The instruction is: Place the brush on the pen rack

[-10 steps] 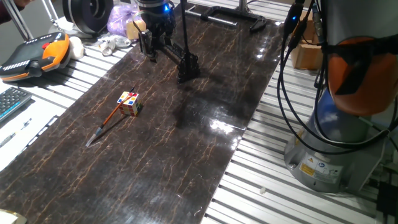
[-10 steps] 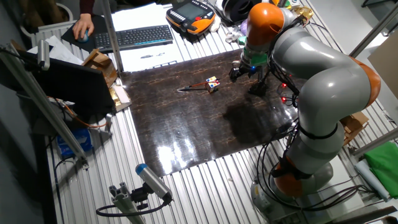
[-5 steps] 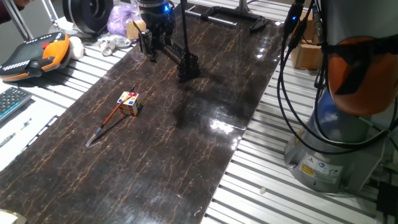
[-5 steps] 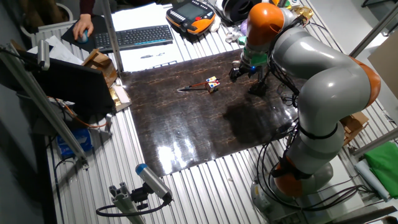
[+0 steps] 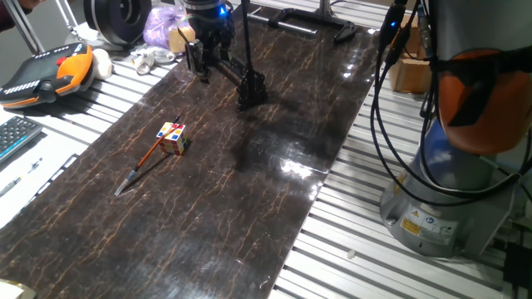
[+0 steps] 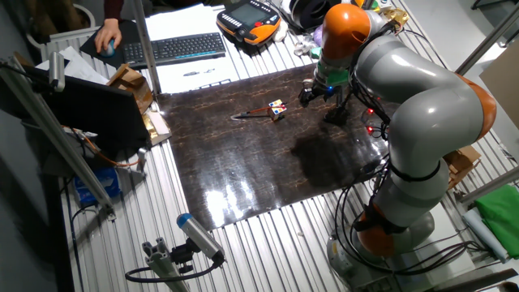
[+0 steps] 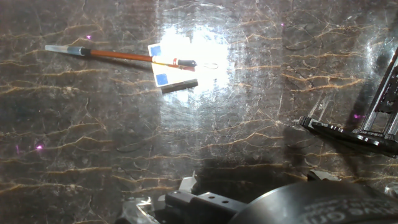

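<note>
Arm reaches over the far end of the dark marble-look tabletop point(image 5: 249, 216); gripper point(image 5: 199, 62) hangs low just beside the pen rack point(image 5: 245, 83), holding nothing, jaws fully open. Brush point(image 5: 148, 158) leans mid-table, one end up on a multicoloured puzzle cube point(image 5: 173, 138), well apart from the rack. Slatted aluminium bench around; teach pendant point(image 5: 46, 75) and keyboard point(image 6: 174, 49) nearby.

brush point(image 6: 253, 113) propped on top of cube point(image 6: 277, 109) | gripper point(image 6: 310, 97) beside pen rack point(image 6: 336, 113)
</note>
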You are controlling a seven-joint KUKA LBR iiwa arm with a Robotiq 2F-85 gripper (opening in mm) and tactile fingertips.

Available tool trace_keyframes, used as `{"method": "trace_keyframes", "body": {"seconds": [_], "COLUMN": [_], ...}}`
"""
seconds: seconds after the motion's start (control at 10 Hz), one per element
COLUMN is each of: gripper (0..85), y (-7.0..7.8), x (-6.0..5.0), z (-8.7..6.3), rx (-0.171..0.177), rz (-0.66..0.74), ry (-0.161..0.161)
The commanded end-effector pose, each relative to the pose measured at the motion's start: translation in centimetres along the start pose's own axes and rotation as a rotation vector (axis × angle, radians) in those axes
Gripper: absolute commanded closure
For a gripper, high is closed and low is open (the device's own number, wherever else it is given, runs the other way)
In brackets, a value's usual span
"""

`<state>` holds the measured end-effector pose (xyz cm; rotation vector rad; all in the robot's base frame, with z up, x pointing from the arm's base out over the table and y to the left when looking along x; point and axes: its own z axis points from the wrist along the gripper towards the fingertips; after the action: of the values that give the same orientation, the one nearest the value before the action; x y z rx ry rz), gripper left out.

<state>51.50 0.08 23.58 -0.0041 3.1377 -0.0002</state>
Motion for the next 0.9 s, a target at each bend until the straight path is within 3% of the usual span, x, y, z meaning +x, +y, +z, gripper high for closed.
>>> {"method": "trace_keyframes", "body": {"seconds": [0.0, 0.4, 0.8], "gripper": [84.3, 84.3, 84.3], "y": [0.0, 0.7, -0.2], "x": [0.0, 0.2, -0.3], "z": [-0.1, -0.7, 0.0], "rx": [0.001, 0.017, -0.014], "rz": [0.001, 0.002, -0.012], "ry": [-0.018, -0.016, -0.018]}}
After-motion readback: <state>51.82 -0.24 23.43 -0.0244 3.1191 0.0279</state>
